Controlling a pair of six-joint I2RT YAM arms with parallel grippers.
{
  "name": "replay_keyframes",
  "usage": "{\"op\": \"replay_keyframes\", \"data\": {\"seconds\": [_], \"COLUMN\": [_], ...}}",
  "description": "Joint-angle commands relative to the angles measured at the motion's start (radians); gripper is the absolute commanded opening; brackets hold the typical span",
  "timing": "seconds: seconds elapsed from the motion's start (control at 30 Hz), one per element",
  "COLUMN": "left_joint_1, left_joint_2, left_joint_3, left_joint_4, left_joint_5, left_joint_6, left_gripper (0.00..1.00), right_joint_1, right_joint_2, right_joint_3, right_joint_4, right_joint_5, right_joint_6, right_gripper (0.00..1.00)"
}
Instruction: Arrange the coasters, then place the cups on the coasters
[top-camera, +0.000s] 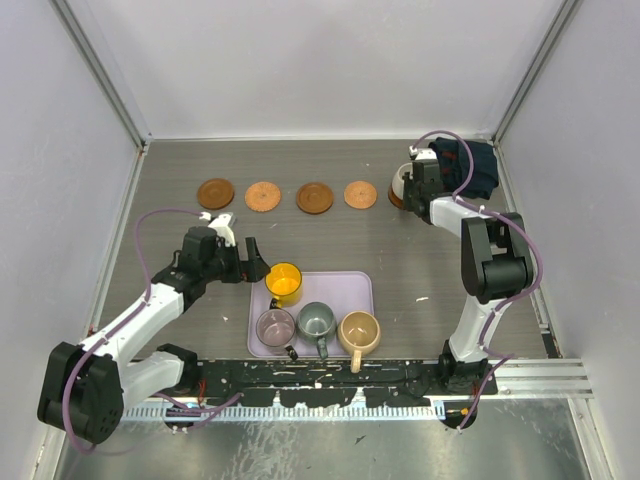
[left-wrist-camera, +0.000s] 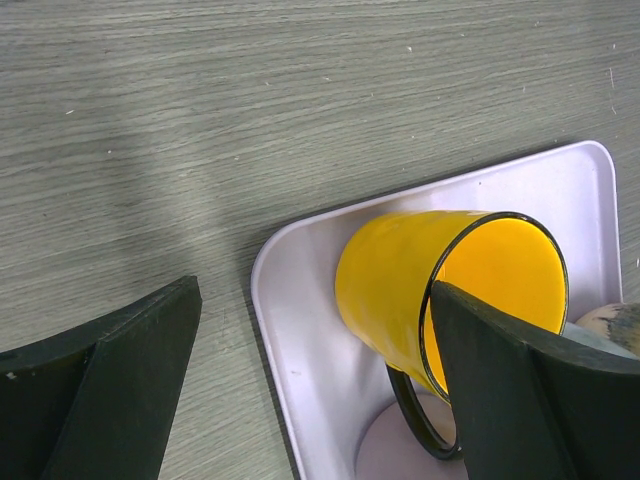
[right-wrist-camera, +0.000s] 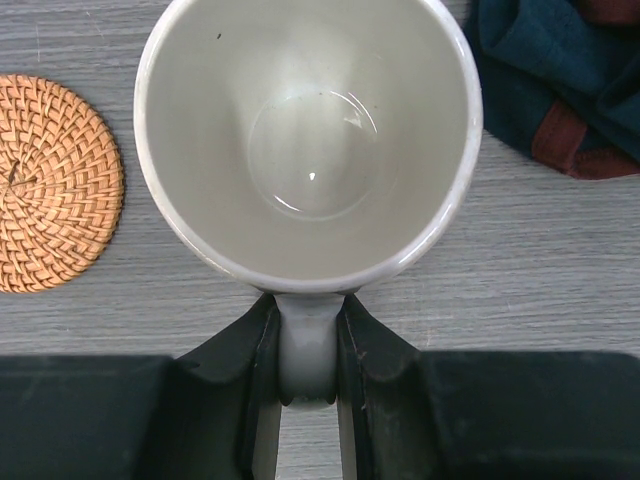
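- While the right gripper (right-wrist-camera: 308, 322) was clamped on the handle of the white cup (right-wrist-camera: 308, 140), the step in hand looked like setting that first cup at the right end of the coaster row.
- Four coasters (top-camera: 263, 196) lay bare in a line across the far part of the table (top-camera: 420, 260). A brown edge showing under the white cup in the top view suggested the fifth coaster beneath it.
- Whether the cup already rested on that coaster or hung just above it could not be told.
- From the right wrist, a woven coaster lay just beside the cup on one side and the dark cloth (right-wrist-camera: 560, 80) on the other.
- The left gripper (top-camera: 255, 262) had its jaws wide apart and held nothing. It hovered at the far left corner of the lilac tray (left-wrist-camera: 300, 340), close to the yellow cup (left-wrist-camera: 450, 285).
- One finger overlapped the yellow cup in the left wrist view, but contact could not be confirmed.
- The mauve cup (top-camera: 276, 326), grey-green cup (top-camera: 316, 320) and tan cup (top-camera: 359, 330) stood along the tray's near side.
- Next, the right arm would probably need to seat the white cup squarely, then let go of the handle and back away without tipping it.
- The left arm would likely need to bracket the yellow cup's wall or handle before closing.
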Motion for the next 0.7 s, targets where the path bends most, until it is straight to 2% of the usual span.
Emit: {"op": "replay_keyframes", "data": {"seconds": [0.0, 0.17, 0.27, 0.37, 0.67], "left_joint_1": [-0.002, -0.002, -0.001, -0.001, -0.001], "left_joint_2": [-0.014, -0.014, -0.014, -0.013, 0.005], "left_joint_3": [0.019, 0.018, 0.015, 0.014, 0.017], "left_joint_4": [0.026, 0.026, 0.030, 0.031, 0.038], "left_joint_5": [-0.015, -0.015, -0.014, -0.013, -0.014], "left_joint_6": [0.013, 0.013, 0.010, 0.008, 0.007], "left_gripper": [0.98, 0.98, 0.98, 0.98, 0.98], "right_joint_1": [-0.006, -0.005, -0.006, -0.005, -0.003], "right_joint_2": [-0.021, -0.038, -0.043, -0.047, -0.083], "right_joint_3": [0.053, 0.058, 0.056, 0.053, 0.031], "right_joint_4": [0.077, 0.059, 0.059, 0.058, 0.066], "right_joint_5": [0.017, 0.020, 0.020, 0.022, 0.020], "right_joint_6": [0.018, 0.011, 0.009, 0.011, 0.023], "right_gripper": [0.10, 0.33, 0.41, 0.46, 0.48]}}
